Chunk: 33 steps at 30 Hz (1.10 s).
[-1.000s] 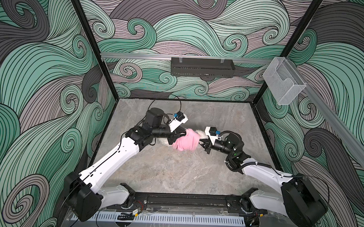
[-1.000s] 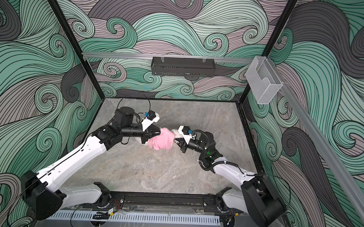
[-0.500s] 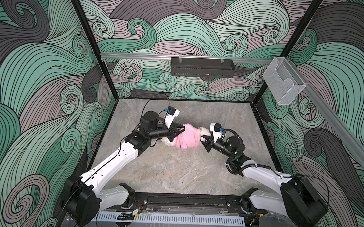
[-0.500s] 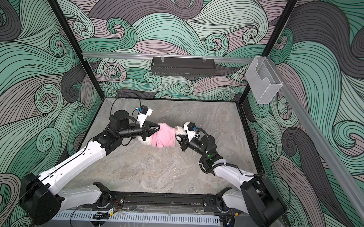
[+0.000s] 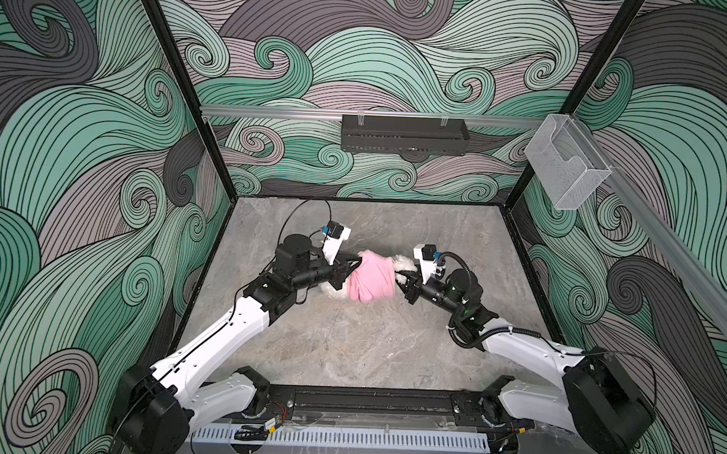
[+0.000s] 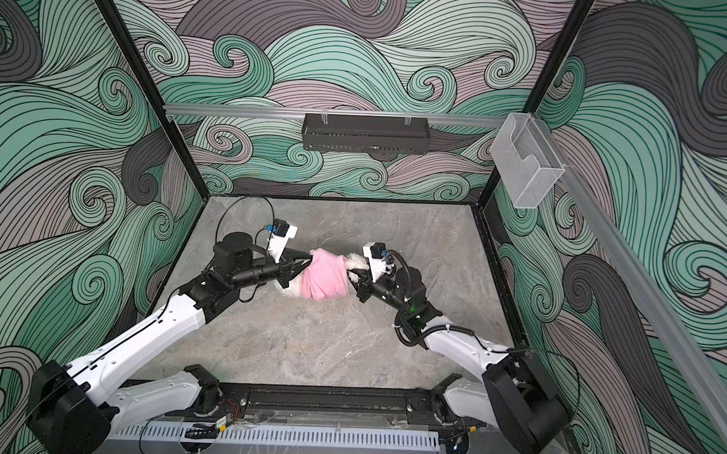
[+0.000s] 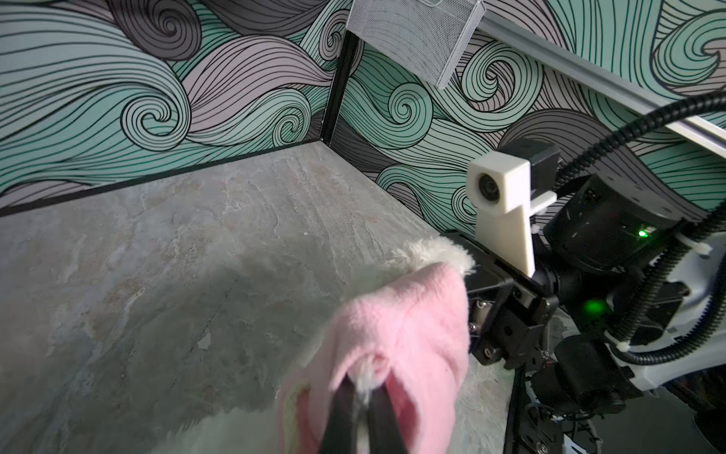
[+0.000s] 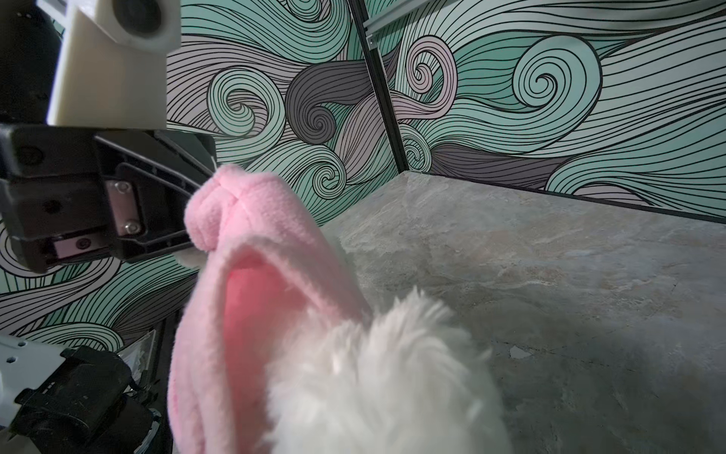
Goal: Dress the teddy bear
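Teddy bear (image 5: 403,262) is at mid-table (image 5: 349,348), a bit far of centre, body mostly inside pink shirt (image 5: 371,280); white fur pokes out at L and R ends. L gripper (image 5: 354,264) reaches in from left, jaws pressed together on shirt's bunched edge, w/ a fur tuft caught there in left wrist view. R gripper (image 5: 399,277) reaches in from right, jaws nearly closed, pinching bear's fur at shirt's open end.
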{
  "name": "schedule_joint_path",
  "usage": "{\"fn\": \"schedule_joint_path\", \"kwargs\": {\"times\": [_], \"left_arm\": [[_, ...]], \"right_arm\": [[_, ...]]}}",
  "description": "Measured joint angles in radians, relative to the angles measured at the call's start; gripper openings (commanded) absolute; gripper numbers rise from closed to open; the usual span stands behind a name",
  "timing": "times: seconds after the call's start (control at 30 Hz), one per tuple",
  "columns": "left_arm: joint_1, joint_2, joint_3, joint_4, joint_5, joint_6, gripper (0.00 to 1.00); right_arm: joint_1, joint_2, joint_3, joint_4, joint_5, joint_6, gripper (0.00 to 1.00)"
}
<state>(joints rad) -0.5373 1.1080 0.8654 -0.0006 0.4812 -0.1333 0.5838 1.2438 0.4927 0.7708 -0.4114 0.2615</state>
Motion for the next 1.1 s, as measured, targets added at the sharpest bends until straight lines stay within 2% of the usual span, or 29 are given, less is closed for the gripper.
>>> {"fn": "schedule_joint_path", "kwargs": {"times": [0.03, 0.1, 0.2, 0.37, 0.53, 0.67, 0.8, 0.9, 1.1], "left_arm": [[-0.010, 0.019, 0.031, -0.036, 0.001, 0.046, 0.01], [-0.032, 0.061, 0.097, -0.117, 0.002, 0.155, 0.17], [-0.058, 0.090, 0.147, -0.217, 0.002, 0.287, 0.31], [-0.086, 0.092, 0.184, -0.336, -0.004, 0.445, 0.37], [-0.088, 0.030, 0.184, -0.406, -0.077, 0.546, 0.43], [-0.088, -0.045, 0.184, -0.435, -0.145, 0.605, 0.41], [-0.088, -0.078, 0.186, -0.450, -0.155, 0.648, 0.24], [-0.088, -0.043, 0.220, -0.491, -0.136, 0.681, 0.15], [-0.096, 0.079, 0.312, -0.555, -0.117, 0.745, 0.13]], "right_arm": [[-0.004, 0.010, 0.001, 0.005, -0.011, -0.010, 0.00], [-0.014, 0.032, 0.001, 0.019, -0.043, -0.026, 0.00], [-0.024, 0.069, 0.005, 0.050, -0.115, -0.055, 0.00], [-0.038, 0.099, 0.025, 0.042, -0.226, -0.133, 0.00], [-0.050, 0.093, 0.025, 0.009, -0.279, -0.209, 0.00], [-0.051, 0.078, 0.025, -0.029, -0.293, -0.250, 0.00], [-0.051, 0.075, 0.026, -0.049, -0.303, -0.274, 0.00], [-0.051, 0.075, 0.028, -0.063, -0.306, -0.285, 0.00], [-0.049, 0.075, 0.031, -0.083, -0.307, -0.295, 0.00]]}}
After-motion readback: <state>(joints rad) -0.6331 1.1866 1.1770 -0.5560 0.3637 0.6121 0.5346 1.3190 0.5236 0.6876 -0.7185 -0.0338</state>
